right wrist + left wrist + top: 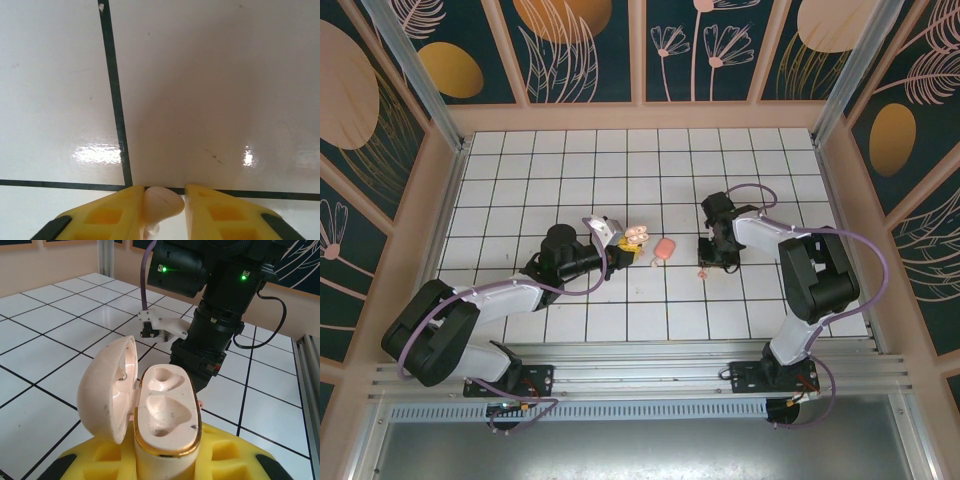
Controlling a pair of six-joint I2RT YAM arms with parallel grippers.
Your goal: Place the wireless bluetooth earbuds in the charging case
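At mid-surface (210, 90), your left pincer (167, 460) is clamped on the open charging case (167, 412); your right pincer (164, 216) is around one earbud (162, 201).

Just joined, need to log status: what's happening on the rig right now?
The left gripper holds the charging case upright with its lid open; both sockets are empty. The right gripper is down at the tiles, its fingers either side of one earbud; whether it is clamped yet I can't tell. So no earbud is in the case yet.
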